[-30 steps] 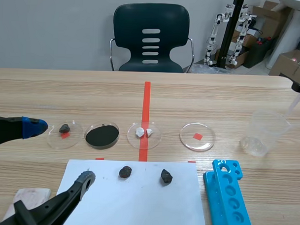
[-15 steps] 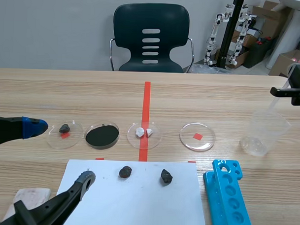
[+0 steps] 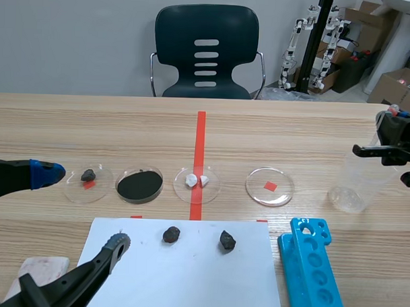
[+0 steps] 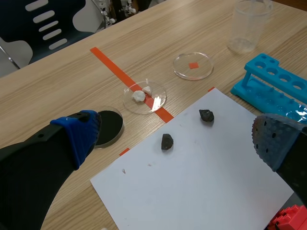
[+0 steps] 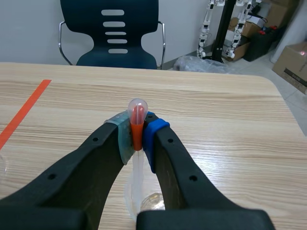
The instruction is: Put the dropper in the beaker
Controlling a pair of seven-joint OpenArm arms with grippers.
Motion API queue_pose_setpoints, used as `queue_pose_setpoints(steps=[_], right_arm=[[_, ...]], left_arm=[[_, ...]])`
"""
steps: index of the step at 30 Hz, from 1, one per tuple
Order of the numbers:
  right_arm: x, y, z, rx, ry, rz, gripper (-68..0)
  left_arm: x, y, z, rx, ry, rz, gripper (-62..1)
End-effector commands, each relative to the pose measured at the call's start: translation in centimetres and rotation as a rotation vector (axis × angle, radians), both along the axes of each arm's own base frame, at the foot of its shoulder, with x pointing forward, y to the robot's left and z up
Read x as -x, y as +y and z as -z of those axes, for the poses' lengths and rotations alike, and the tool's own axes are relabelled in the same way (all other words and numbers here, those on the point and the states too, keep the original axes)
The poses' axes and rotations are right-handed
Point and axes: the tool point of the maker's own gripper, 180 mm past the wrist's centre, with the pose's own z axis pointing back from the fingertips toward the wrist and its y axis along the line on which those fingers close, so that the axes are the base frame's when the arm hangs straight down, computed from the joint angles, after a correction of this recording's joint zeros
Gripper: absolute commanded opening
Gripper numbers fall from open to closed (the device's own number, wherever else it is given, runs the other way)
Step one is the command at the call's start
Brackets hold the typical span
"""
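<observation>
Dropper [image 5: 137, 109]: pinched upright just under its bulb by the right gripper [image 5: 138, 133]. The fingers are closed on it with only the stem's width between the pads. The bulb stands proud above the pads and the clear stem hangs straight down.

Below the fingers the stem runs toward the beaker [image 3: 355, 180]. From the wrist view the tip looks to be over the mouth or just inside it; how deep, you can't tell.

Step in hand, as I read it: lower and let go.
- Keep the stem vertical and centre it over the mouth before descending.
- Don't open until the tip is well below the rim. The beaker looks like light clear plastic, and a sideways nudge could tip it.
- Open slowly so the bulb doesn't cling to a pad.

Outward: blue tube rack [image 3: 313, 265] near the beaker, on the robot's side. Left gripper [image 4: 176, 136] is well apart, fingers spread wide and holding nothing, over the white sheet [image 4: 206, 177].
</observation>
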Motion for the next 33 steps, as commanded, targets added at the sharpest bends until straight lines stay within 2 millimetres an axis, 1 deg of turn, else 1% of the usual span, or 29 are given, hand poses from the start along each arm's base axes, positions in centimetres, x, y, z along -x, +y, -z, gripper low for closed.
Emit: queue_pose_setpoints(steps=[1, 7, 17, 26, 33], right_arm=[[-0.4, -0.4, -1.2, 0.01, -0.038, -0.001, -66.7], [-0.4, -0.3, -1.0, 0.028, -0.03, -0.003, -66.7], [-0.2, -0.6, -0.1, 0.029, -0.007, 0.002, -66.7], [0.1, -1.1, 1.7, 0.016, 0.037, 0.016, -66.6], [0.1, -1.1, 1.9, 0.013, 0.04, 0.017, -63.3]], left_arm=[[-0.2, -0.1, -0.7, 0.017, -0.022, -0.004, 1.4], [-0.2, -0.1, -0.7, 0.017, -0.022, -0.004, 1.4], [-0.2, -0.1, -0.7, 0.017, -0.022, -0.004, 1.4], [-0.2, -0.1, -0.7, 0.017, -0.022, -0.004, 1.4], [-0.2, -0.1, -0.7, 0.017, -0.022, -0.004, 1.4]])
